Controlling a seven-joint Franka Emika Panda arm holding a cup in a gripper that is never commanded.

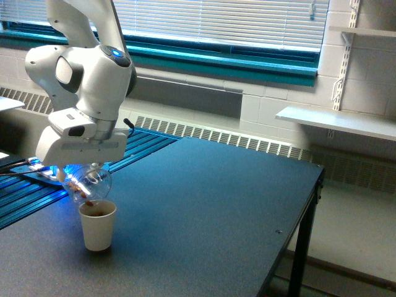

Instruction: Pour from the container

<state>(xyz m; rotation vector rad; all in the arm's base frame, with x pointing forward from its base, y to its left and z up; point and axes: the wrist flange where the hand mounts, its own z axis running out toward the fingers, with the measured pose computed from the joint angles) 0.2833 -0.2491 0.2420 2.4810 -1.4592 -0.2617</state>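
Matte dark table (235, 198); end effector (86, 172) grips round clear container (90, 184), tilted over white paper cup (98, 225).

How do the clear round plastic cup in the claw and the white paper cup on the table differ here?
The clear round plastic cup is see-through, showing brown bits inside; the white paper cup is opaque. The clear cup hangs tipped in the claw above the table; the paper cup stands upright on the dark table. The clear cup is rounded, the paper cup tapered. Both are small.
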